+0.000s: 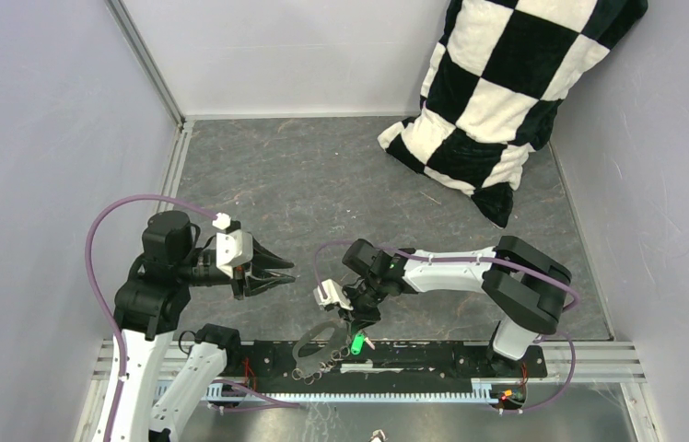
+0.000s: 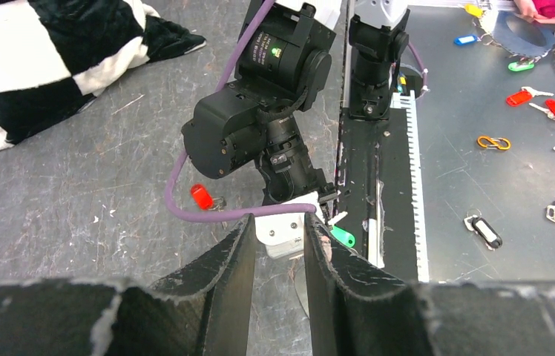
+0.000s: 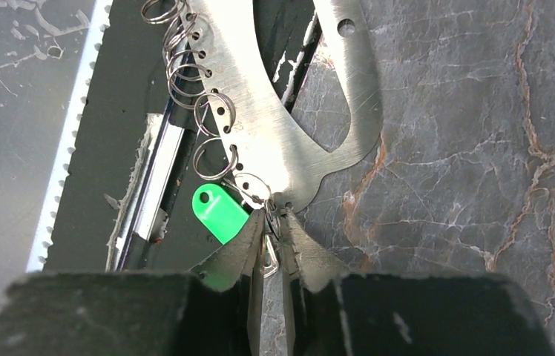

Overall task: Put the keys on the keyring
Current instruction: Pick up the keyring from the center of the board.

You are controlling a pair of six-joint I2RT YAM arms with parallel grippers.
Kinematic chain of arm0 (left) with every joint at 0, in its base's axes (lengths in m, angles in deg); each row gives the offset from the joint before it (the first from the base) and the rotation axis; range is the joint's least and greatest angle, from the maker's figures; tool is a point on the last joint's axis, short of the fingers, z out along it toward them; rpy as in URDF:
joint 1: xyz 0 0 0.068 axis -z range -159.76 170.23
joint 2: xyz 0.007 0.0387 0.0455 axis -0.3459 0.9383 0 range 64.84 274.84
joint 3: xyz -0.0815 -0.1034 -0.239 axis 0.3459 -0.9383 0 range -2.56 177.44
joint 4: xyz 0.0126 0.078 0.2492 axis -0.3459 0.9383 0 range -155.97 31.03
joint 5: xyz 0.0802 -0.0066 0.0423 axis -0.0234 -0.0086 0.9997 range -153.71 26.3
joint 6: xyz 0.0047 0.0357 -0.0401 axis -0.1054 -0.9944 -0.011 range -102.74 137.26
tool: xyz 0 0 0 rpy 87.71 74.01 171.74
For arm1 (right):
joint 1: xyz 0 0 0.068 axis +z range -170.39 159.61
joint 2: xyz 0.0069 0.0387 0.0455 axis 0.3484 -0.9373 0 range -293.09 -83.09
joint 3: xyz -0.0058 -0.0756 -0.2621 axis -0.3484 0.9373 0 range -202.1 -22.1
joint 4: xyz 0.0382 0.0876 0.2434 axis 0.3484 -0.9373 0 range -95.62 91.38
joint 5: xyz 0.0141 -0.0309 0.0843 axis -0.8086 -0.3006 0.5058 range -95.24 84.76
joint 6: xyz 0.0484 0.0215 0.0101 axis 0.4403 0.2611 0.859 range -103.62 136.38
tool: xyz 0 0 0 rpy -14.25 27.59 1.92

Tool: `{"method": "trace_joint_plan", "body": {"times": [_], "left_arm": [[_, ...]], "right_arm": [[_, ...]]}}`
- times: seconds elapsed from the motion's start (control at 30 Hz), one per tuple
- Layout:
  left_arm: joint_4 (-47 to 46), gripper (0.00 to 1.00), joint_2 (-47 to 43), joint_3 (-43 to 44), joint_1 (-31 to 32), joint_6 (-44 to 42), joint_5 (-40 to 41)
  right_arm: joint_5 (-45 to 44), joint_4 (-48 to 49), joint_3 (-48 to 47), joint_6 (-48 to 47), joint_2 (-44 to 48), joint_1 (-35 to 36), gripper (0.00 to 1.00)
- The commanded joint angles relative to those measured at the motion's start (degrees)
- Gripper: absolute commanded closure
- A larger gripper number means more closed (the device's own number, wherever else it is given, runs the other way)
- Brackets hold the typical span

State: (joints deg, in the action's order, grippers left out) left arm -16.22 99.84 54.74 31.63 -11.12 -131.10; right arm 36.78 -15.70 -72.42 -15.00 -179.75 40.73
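The keyring (image 3: 282,141) is a flat grey metal plate with a row of split rings (image 3: 211,111) threaded through holes along one edge. It lies at the near edge of the tabletop (image 1: 322,184), partly on the grey marbled surface and partly over the black strip (image 1: 433,359) that carries the arm bases. The green key (image 3: 219,211) lies on that strip just beside the plate's narrow end, one end of its head tucked under a finger of the right tool (image 3: 272,237). This tool points down at the plate's tip, its fingers drawn almost together on a small metal loop (image 3: 271,256). I cannot tell whether that loop is one of the rings or part of the key.

The red key (image 2: 202,196) lies flat on the tabletop, on the other side of the right arm's wrist from the green one.

The left tool (image 2: 278,256) hangs above the tabletop to the left, aimed at the right wrist, fingers apart with nothing between them.

A black-and-white checked pillow (image 1: 507,83) leans in the far right corner. More tagged keys (image 2: 527,96) are scattered on the metal sheet beyond the strip.
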Motion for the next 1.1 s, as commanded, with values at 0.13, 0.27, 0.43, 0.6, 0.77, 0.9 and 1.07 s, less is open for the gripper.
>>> {"method": "trace_joint_plan", "body": {"times": [0.13,0.27,0.43,0.6,0.77,0.9,1.07], "left_arm": [[0.1,0.63,-0.4,1.9,0.2,-2.1,1.7],[0.2,0.63,-0.4,1.6,0.2,-2.4,2.0],[-1.1,0.63,-0.4,0.8,0.2,-0.3,0.7],[-1.0,0.63,-0.5,-1.2,0.2,0.3,-2.1],[-0.6,0.64,-0.6,-2.9,0.2,-0.9,-5.1],[2.4,0.63,-0.6,-3.0,0.2,-5.6,-6.3],[2.7,0.64,-0.5,-3.4,0.3,-6.4,-7.0]], "right_arm": [[1.2,1.8,-2.3,0.4,0.5,0.2,0.99],[-0.2,3.2,-3.3,3.2,4.7,0.0,0.99],[-1.9,6.2,-4.0,7.5,13.7,-0.5,0.99],[-3.1,8.4,-5.5,11.3,20.7,-0.6,0.99],[-3.6,10.7,-8.8,14.6,24.3,-0.6,0.99],[-3.8,12.0,-11.3,17.0,25.1,-0.5,0.99],[-4.5,11.6,-13.7,18.3,25.2,-0.2,0.99]]}}
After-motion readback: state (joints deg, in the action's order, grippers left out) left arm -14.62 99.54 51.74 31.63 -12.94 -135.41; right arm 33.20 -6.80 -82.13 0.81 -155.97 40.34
